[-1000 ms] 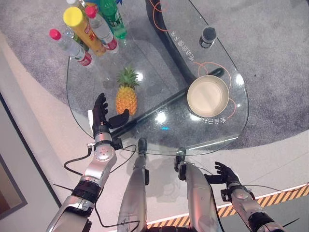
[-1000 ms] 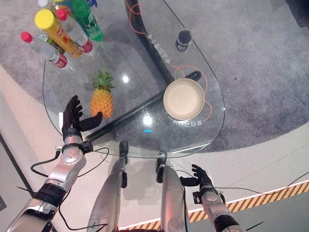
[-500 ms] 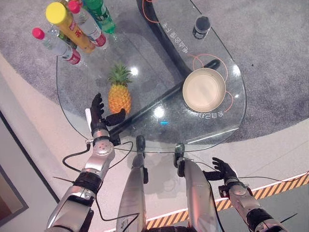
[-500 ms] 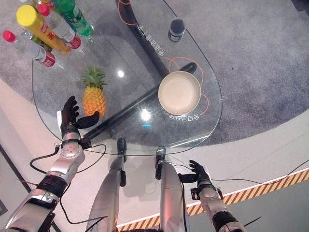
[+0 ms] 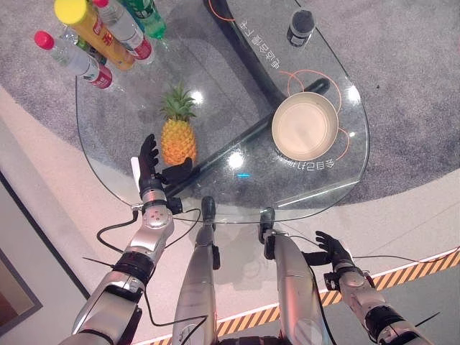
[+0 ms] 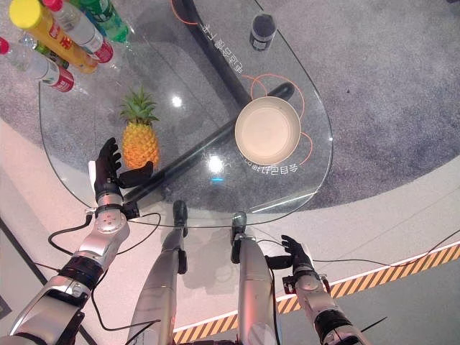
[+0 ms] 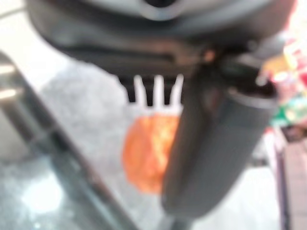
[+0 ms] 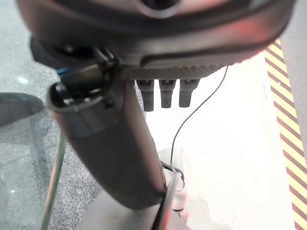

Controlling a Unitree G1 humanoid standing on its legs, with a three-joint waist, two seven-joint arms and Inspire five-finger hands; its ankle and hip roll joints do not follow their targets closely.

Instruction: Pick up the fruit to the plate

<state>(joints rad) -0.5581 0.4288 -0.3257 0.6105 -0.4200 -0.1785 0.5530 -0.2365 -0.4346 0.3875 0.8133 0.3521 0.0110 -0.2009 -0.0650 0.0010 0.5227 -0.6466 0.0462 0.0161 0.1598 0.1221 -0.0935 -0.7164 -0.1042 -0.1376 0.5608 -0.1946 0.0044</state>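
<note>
A pineapple [image 5: 177, 136] with a green crown stands on the left part of the round glass table [image 5: 215, 86]. My left hand [image 5: 152, 172] is open just in front of it, fingers straight on its left side and thumb reaching toward its base, not closed on it. In the left wrist view the orange pineapple [image 7: 149, 152] shows past the thumb [image 7: 216, 148]. A beige plate [image 5: 305, 129] lies on the table's right part. My right hand [image 5: 332, 254] hangs open low at the right, off the table, over the floor.
Several bottles [image 5: 93, 32] stand at the table's far left edge. A dark cup [image 5: 300, 26] stands at the far right. A dark bar [image 5: 244, 136] runs under the glass between pineapple and plate. A striped floor line [image 5: 402, 277] lies at lower right.
The camera has shifted. My left hand has moved closer to the pineapple, its thumb now at the fruit's base. The right hand stays low by the floor.
</note>
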